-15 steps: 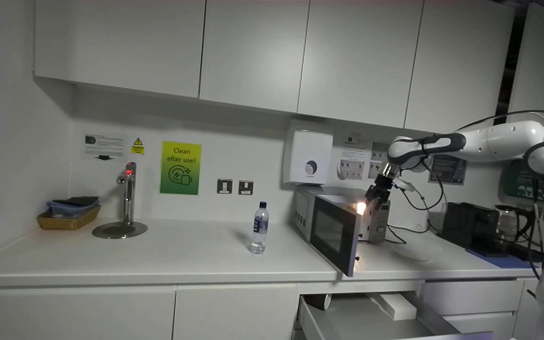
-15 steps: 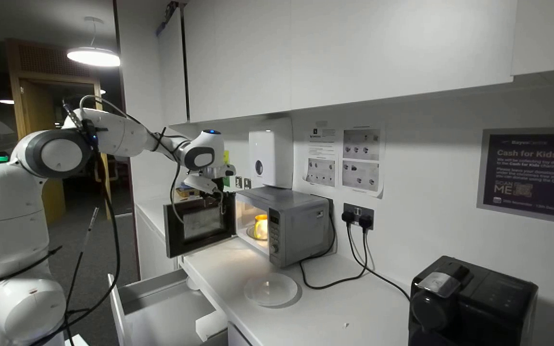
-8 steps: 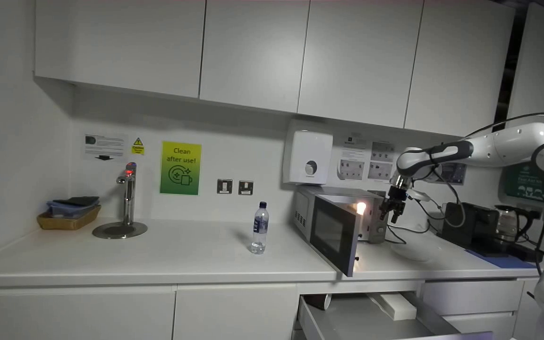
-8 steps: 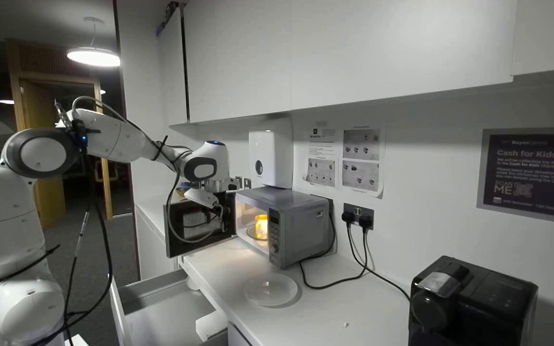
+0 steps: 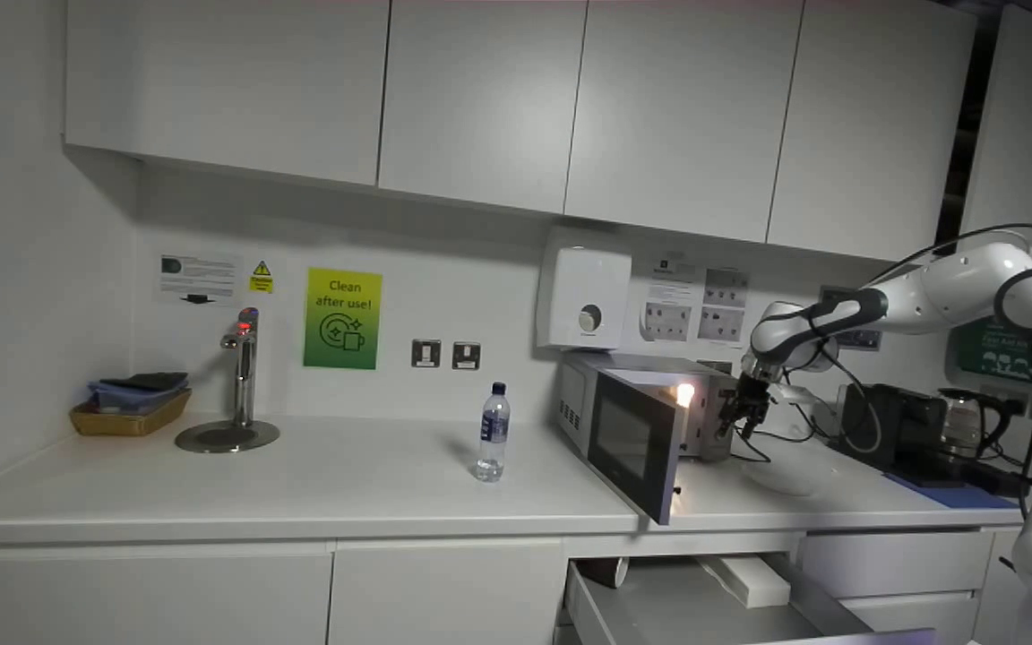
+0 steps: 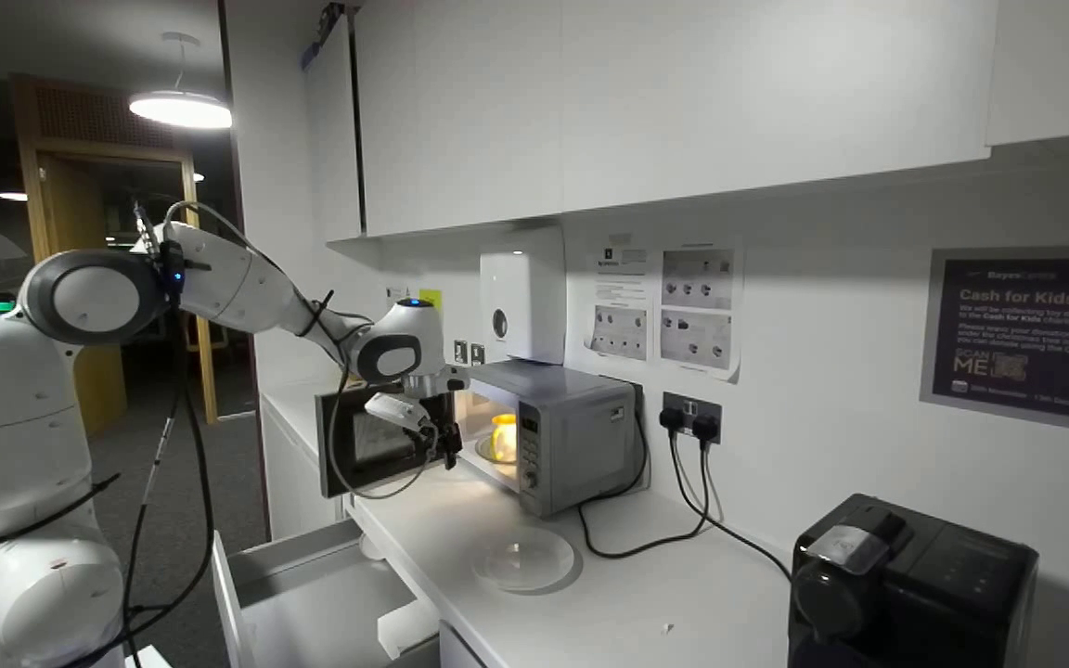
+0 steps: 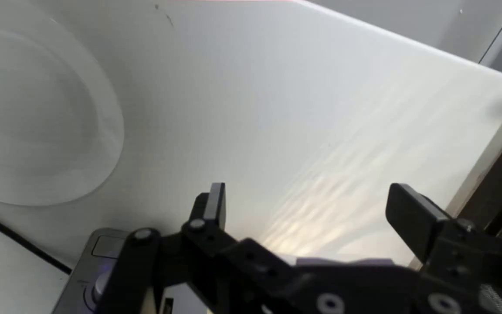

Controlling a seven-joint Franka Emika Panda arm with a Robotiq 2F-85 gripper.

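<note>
Outside the grey, boxy metal microwave (image 6: 581, 441), with its dark rectangular door (image 5: 627, 434) swung back, probably to keep the rounded yellow vessel (image 6: 504, 440) inside reachable, hangs with two black jointed fingers (image 7: 412, 216) spread wide apart, holding nothing.

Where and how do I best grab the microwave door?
Probably by its free upright edge: the door stands swung open, so that slim edge juts out away from the microwave. Come from the outer end, heading toward the microwave, with the open fingers straddling the edge, one on each face.
</note>
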